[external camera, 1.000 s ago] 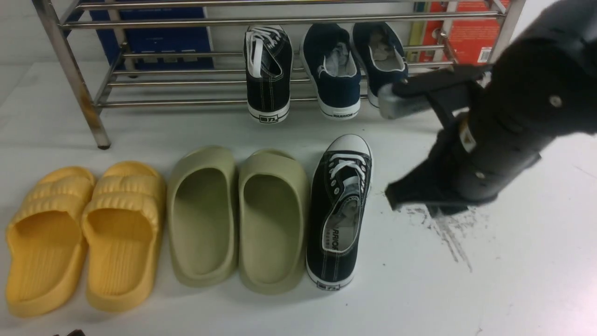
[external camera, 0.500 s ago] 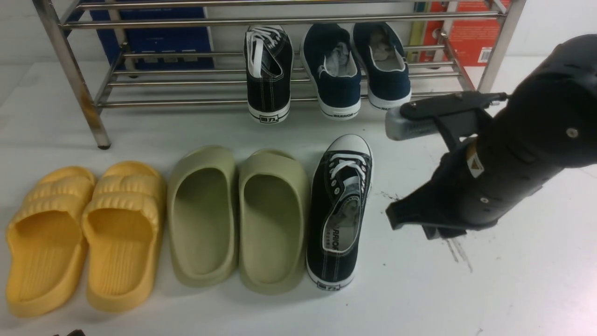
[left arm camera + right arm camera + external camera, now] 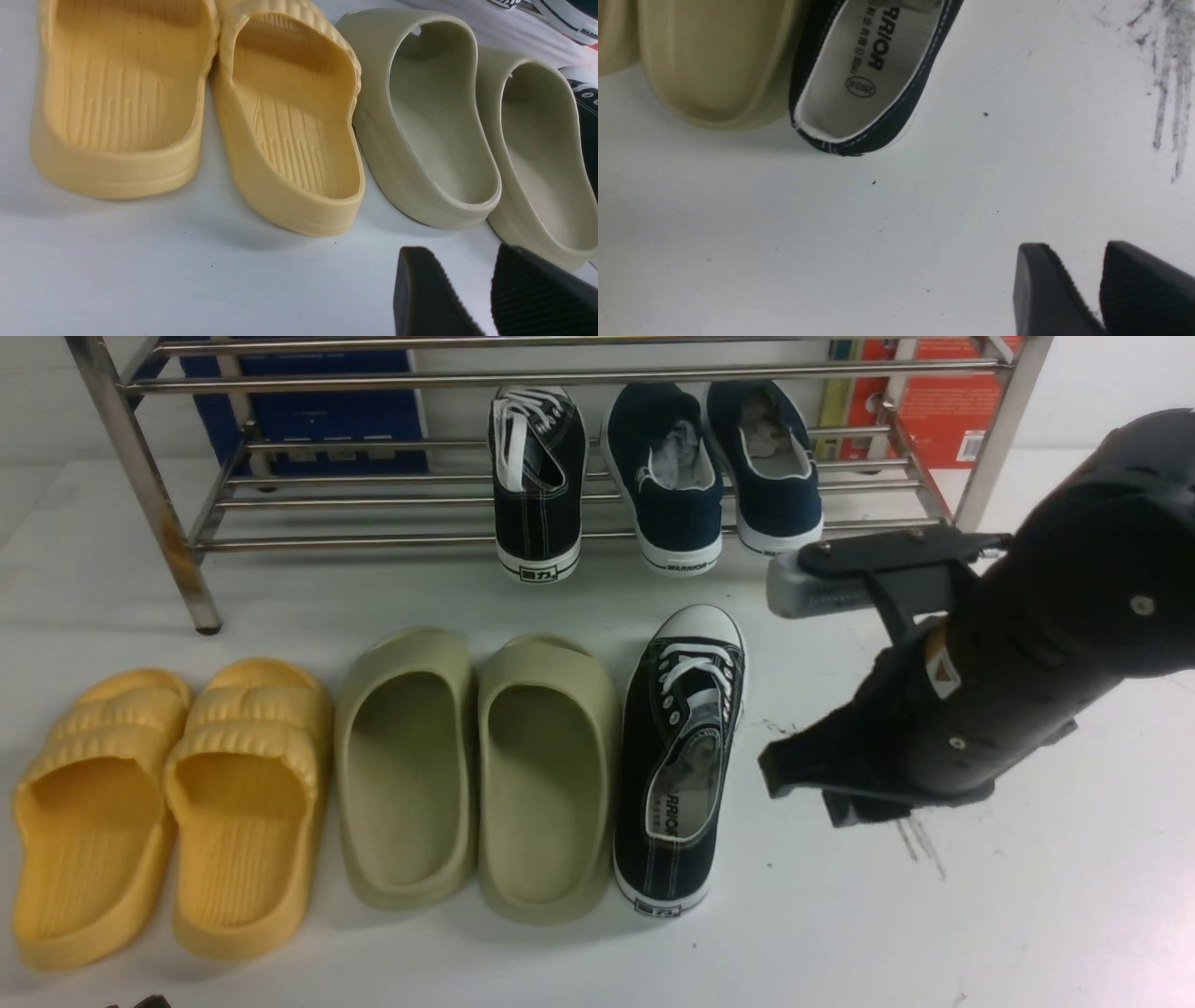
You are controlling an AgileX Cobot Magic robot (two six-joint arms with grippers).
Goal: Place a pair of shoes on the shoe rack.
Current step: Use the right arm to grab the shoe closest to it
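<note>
One black sneaker (image 3: 537, 476) with white laces lies on the lower rods of the steel shoe rack (image 3: 140, 476), heel toward me. Its mate (image 3: 680, 756) stands on the white floor in front, toe toward the rack; its heel (image 3: 859, 88) shows in the right wrist view. My right gripper (image 3: 792, 777) hovers just right of that floor sneaker, clear of it. In its wrist view the right gripper (image 3: 1071, 252) is open with only floor between the fingers. My left gripper (image 3: 460, 261) is open and empty, low over the floor near the heels of the olive slides (image 3: 434, 121).
A navy slip-on pair (image 3: 714, 476) sits on the rack right of the black sneaker. Olive slides (image 3: 476, 765) lie against the floor sneaker's left side, with yellow slides (image 3: 168, 803) further left. Black scuff marks (image 3: 920, 845) streak the floor under the right arm.
My right arm has drawn back from the rack's right end and come down toward the floor sneaker's right side. The shoes have not moved.
</note>
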